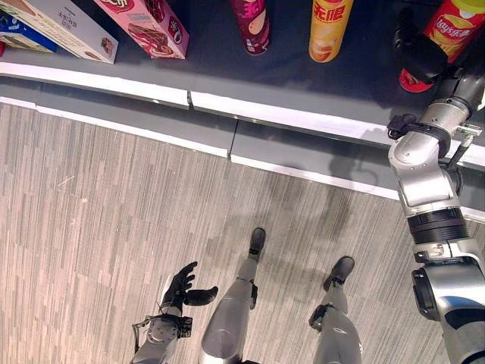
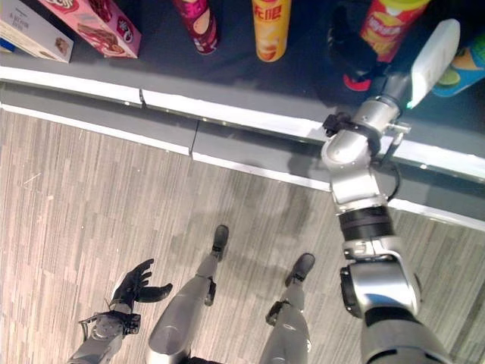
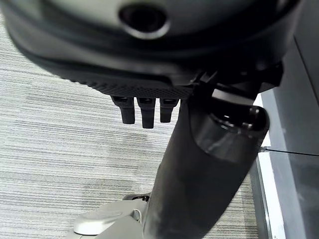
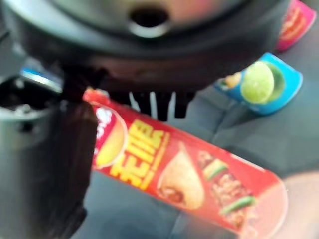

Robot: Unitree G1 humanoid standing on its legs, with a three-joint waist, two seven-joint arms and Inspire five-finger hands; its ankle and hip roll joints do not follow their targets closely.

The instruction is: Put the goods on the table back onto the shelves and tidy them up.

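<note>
Down at seven o'clock the left hand (image 1: 180,287) hangs over the striped grey floor (image 1: 98,227), its fingers loose and spread, grasping nothing. Along the dark shelf (image 1: 212,61) from eleven to one o'clock I count two snack boxes, a maroon can (image 1: 251,24) and a yellow can (image 1: 330,29). At one o'clock the right hand (image 1: 419,51) has its fingers open at the red can (image 1: 453,26), a glossy tube printed with yellow lettering and food pictures; one blue can (image 2: 468,62) lies just beside it.

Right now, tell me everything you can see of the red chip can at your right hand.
The red chip can is a tall tube with a yellow top band and printed pictures of chips and food. It stands on the dark shelf, right of the yellow can. The right hand is at its lower part, fingers and thumb on either side of it.
</note>
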